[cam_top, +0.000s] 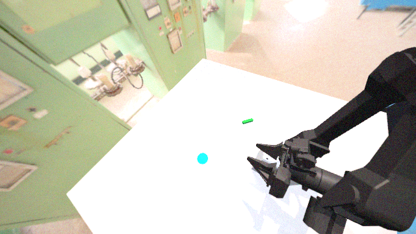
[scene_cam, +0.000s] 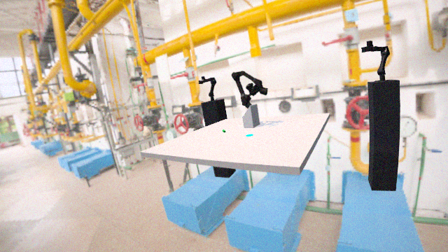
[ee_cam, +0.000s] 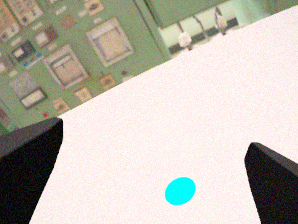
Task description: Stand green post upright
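My spread, empty black two-fingered hand (cam_top: 252,151) (scene_cam: 266,92) (ee_cam: 158,141) has everything left: grasping the lying green bar-shaped post (cam_top: 247,121) (scene_cam: 224,131), uprighting it inside the flat cyan circle (cam_top: 202,158) (scene_cam: 249,135) (ee_cam: 180,191), releasing, withdrawing.

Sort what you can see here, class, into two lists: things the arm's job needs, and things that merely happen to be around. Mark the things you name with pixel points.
Needed for the job:
- green post (cam_top: 247,121) (scene_cam: 224,131), lying on its side
- cyan circle (cam_top: 202,158) (scene_cam: 249,135) (ee_cam: 180,191), with no post in it
- claw (cam_top: 253,151) (ee_cam: 158,141), open

Just around:
- yellow pipes (scene_cam: 206,34)
- red wheels (scene_cam: 181,124)
- blue blocks (scene_cam: 204,199)
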`<state>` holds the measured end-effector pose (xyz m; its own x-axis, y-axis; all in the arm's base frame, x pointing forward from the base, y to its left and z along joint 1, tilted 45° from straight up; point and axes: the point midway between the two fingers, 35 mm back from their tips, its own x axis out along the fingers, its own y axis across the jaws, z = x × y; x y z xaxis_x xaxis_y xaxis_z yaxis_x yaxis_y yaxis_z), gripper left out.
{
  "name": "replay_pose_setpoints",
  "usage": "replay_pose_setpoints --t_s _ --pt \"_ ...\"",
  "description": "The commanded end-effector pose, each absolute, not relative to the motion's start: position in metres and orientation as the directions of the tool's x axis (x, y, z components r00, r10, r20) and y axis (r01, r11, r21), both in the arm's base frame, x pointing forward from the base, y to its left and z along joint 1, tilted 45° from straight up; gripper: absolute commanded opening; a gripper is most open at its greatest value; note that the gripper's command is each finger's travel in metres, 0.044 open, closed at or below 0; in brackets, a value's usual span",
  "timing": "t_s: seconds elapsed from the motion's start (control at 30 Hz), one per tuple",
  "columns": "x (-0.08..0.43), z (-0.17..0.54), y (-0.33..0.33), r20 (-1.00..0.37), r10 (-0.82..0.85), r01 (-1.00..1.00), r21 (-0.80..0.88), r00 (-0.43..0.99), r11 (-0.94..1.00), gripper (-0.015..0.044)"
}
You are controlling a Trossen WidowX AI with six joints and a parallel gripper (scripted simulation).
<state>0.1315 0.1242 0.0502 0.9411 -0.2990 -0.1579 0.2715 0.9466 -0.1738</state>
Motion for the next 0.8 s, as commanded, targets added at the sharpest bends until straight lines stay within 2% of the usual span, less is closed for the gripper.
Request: replay_pose_setpoints --t_s 0.0,0.1,0.2,0.47,0.77 --pt "0.132 0.05 0.123 -0.161 -0.308 0.281 -0.17 0.938 0.944 0.0374" --pt "0.142 0.049 0.114 -0.201 -0.412 0.385 -0.162 0.889 0.909 0.0295" --pt "0.149 0.049 0.108 -0.227 -0.478 0.422 -0.255 0.849 0.87 0.0233" --pt "0.169 0.049 0.088 -0.297 -0.624 0.449 -0.485 0.723 0.751 0.0233" --pt "0.19 0.052 0.063 -0.377 -0.738 0.368 -0.684 0.56 0.629 0.0233"
